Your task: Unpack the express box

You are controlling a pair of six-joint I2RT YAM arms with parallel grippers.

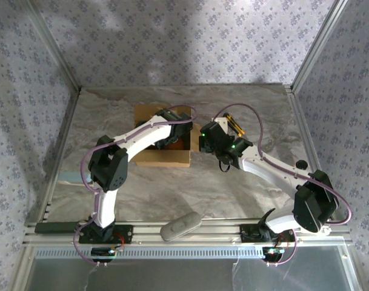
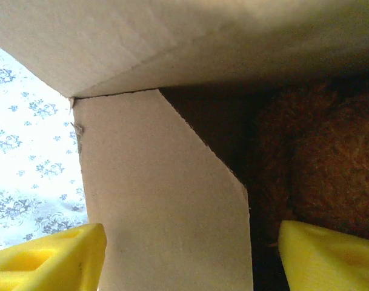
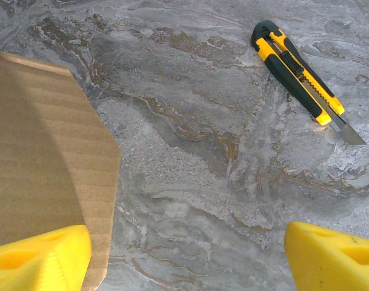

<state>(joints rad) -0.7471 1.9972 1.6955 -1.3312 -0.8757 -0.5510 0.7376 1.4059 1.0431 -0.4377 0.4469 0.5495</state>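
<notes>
Express box [image 1: 166,159]; left arm [image 1: 142,136] inside

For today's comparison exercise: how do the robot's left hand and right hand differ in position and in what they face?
The left hand sits at the mouth of the express box; the right hand hangs outside it, over the table. The left hand faces a fuzzy brown plush toy; the right hand faces a yellow utility knife. Both stand open and empty, with yellow fingers.
</notes>
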